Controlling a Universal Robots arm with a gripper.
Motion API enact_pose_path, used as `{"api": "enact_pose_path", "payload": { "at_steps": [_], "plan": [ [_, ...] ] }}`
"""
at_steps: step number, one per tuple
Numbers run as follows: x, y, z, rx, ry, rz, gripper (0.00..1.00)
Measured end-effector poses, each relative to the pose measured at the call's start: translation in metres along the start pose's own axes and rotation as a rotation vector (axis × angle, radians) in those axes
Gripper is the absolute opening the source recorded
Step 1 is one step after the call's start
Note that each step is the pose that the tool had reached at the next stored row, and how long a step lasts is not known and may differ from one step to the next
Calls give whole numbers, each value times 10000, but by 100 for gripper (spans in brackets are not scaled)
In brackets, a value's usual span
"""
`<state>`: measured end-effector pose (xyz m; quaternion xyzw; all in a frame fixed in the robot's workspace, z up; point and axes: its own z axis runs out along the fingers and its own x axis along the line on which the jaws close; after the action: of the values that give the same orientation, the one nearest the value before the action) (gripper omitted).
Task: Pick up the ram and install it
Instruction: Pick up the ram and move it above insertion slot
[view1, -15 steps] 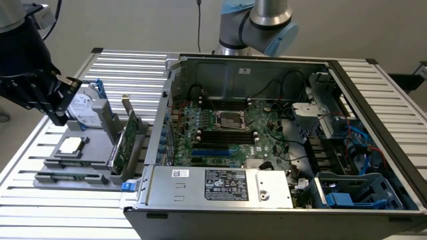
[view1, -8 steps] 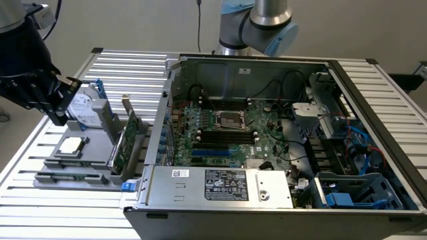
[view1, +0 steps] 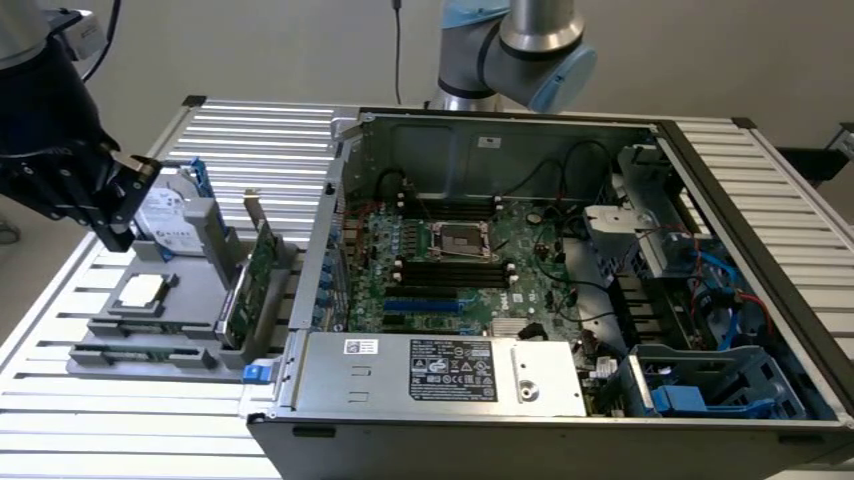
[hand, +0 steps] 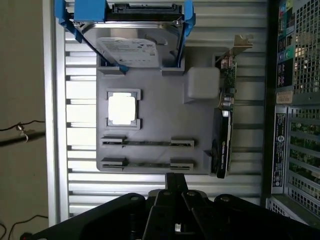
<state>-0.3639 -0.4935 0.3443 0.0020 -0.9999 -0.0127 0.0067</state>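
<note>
Two ram sticks lie edge-up in slotted holders on the grey parts tray (hand: 150, 82), one (hand: 147, 143) behind the other (hand: 147, 164). In the exterior view they sit at the tray's front (view1: 140, 352). My gripper (hand: 175, 181) hovers above the tray's near edge, just short of the closer ram stick and not touching it. Its fingers are shut together with nothing between them. In the exterior view the gripper (view1: 118, 225) hangs over the tray at the exterior view's left. The motherboard (view1: 461, 265) in the open computer case has dark memory slots (view1: 454, 272).
The tray also carries a hard drive (hand: 132, 50) in a blue bracket, a square silver processor (hand: 122, 109) and a green expansion card (hand: 222, 145) standing on edge. The open computer case (view1: 561, 400) stands beside the tray on a slatted metal table (view1: 134, 440).
</note>
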Motion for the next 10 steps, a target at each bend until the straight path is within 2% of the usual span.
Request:
{"api": "enact_pose_path", "payload": {
  "at_steps": [3,10],
  "plan": [
    [15,0,23,-95,10,-421,11],
    [27,-1,46,-85,44,-1554,11]
  ]
}}
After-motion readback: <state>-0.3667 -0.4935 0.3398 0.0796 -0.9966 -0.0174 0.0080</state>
